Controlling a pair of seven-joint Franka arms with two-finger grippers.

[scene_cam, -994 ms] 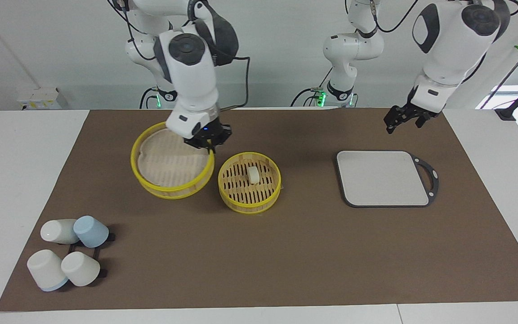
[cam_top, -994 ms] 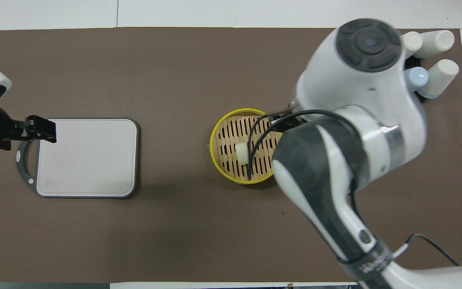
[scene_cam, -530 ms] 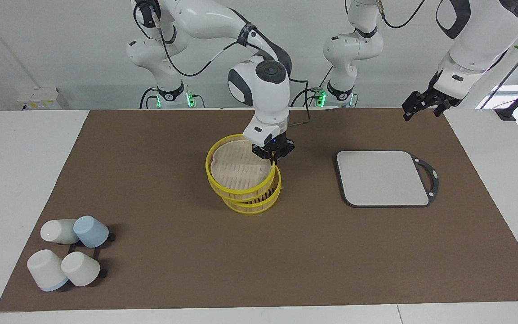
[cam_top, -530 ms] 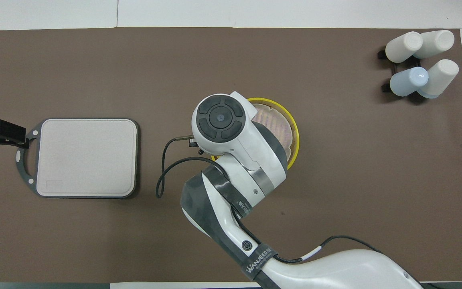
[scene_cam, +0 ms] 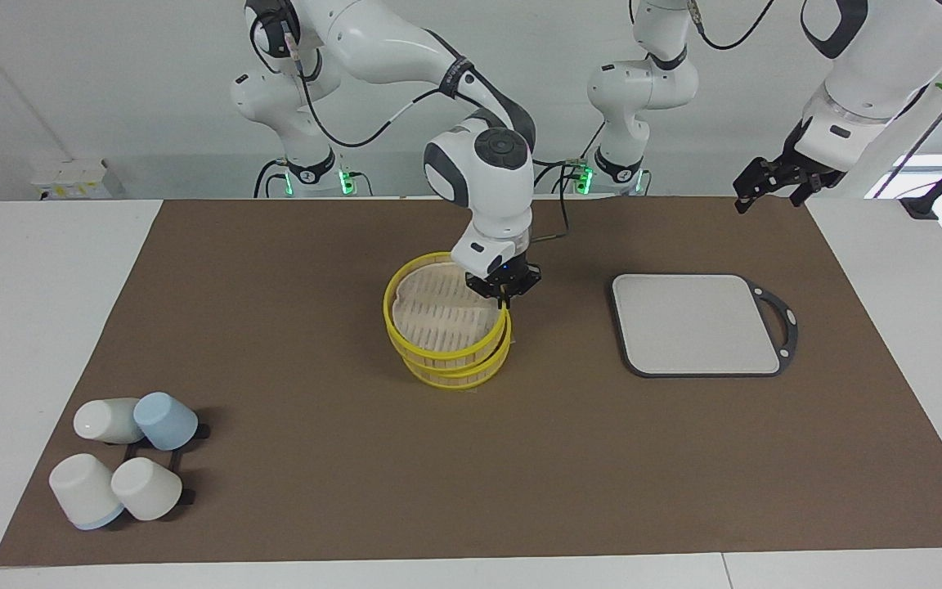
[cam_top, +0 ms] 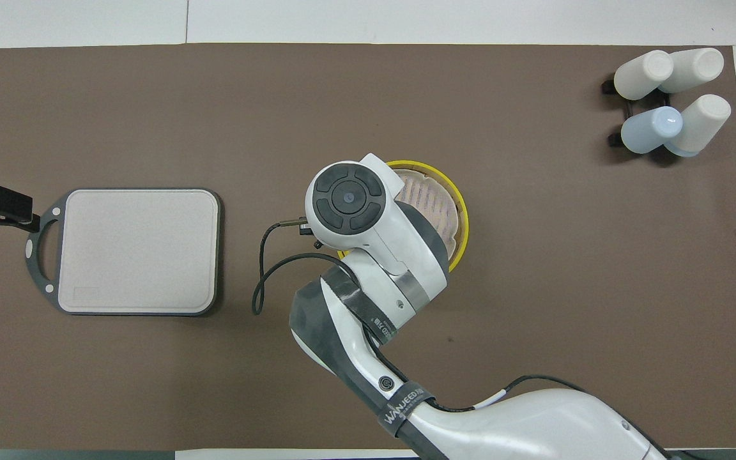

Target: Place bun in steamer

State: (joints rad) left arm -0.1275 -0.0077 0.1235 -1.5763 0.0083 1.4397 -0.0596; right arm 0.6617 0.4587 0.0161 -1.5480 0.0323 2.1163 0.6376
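The steamer (scene_cam: 461,374) stands mid-table, and only its lower yellow rim shows under the lid. Its matching lid (scene_cam: 438,315), yellow-rimmed with a whitish slatted disc, sits tilted over the basket and covers it. My right gripper (scene_cam: 505,296) is shut on the lid's rim, at the side toward the left arm's end. The bun is hidden under the lid. From overhead, the right arm's wrist covers most of the lid (cam_top: 435,199) and hides the gripper. My left gripper (scene_cam: 773,184) hangs open and holds nothing, waiting over the mat's edge beside the board's handle.
A grey cutting board (scene_cam: 696,323) with a dark handle lies toward the left arm's end. A cluster of white and pale blue cups (scene_cam: 123,458) lies on a black rack at the right arm's end, farther from the robots.
My right gripper has carried the lid from beside the steamer to over it, hiding the bun, then lowered it a little. The left gripper has drawn back toward its end of the table.
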